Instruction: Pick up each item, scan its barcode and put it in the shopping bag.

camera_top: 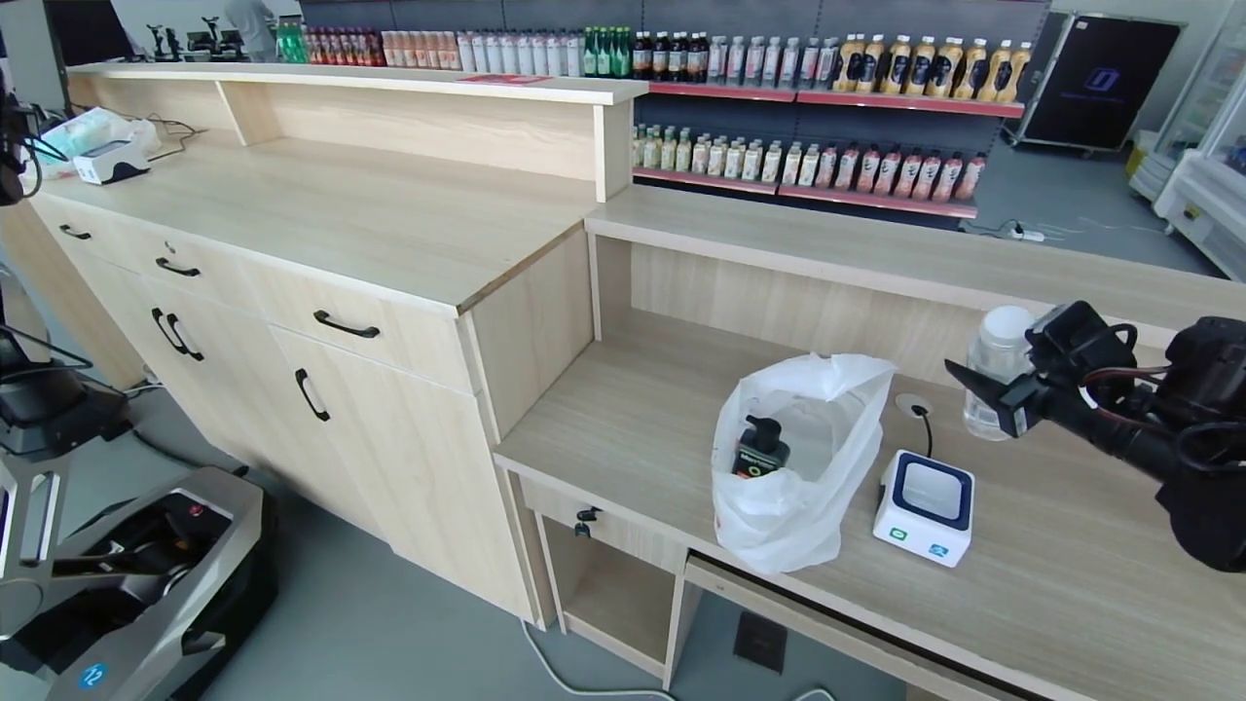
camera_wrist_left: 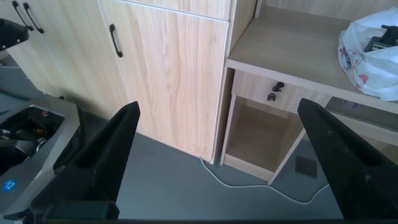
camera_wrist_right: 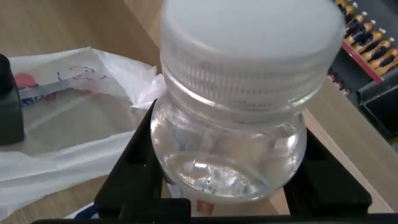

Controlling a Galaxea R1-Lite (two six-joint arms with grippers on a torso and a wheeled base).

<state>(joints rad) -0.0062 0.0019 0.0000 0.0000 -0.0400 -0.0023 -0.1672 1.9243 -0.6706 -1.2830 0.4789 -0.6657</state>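
- Head view: the right gripper (camera_top: 983,389) sits high above the right side of the lower counter (camera_top: 1071,604), with its fingers placed around a clear bottle (camera_top: 995,365) that has a white cap
- The clear bottle is held upright above the counter, beyond the scanner (camera_top: 925,506) and well apart from the shopping bag (camera_top: 793,497)
- The bottle's base is clear of the counter
- The shopping bag stands open just beside the scanner, on the side toward the tall cabinet (camera_top: 380,389); a black pump bottle (camera_top: 759,450) stands upright inside it
- Shelves of drinks (camera_top: 808,117) line the wall behind the counter
- Left wrist view: the left gripper (camera_wrist_left: 217,109) is released, fingers (camera_wrist_left: 112,149) spread wide with nothing between them
- It hangs above the grey floor (camera_wrist_left: 186,180) in front of the cabinet door (camera_wrist_left: 168,68), high and well apart from the shopping bag (camera_wrist_left: 373,62) on the counter (camera_wrist_left: 292,43)
- Right wrist view: the right gripper (camera_wrist_right: 227,186) is clenched on the clear bottle (camera_wrist_right: 230,143); the black fingers (camera_wrist_right: 130,174) press against both sides of its lower body
- The white cap (camera_wrist_right: 249,43) rises clear above the fingers
- The shopping bag (camera_wrist_right: 74,124) lies beyond the gripper on the counter (camera_wrist_right: 50,25), with the black pump bottle (camera_wrist_right: 9,106) showing at its edge
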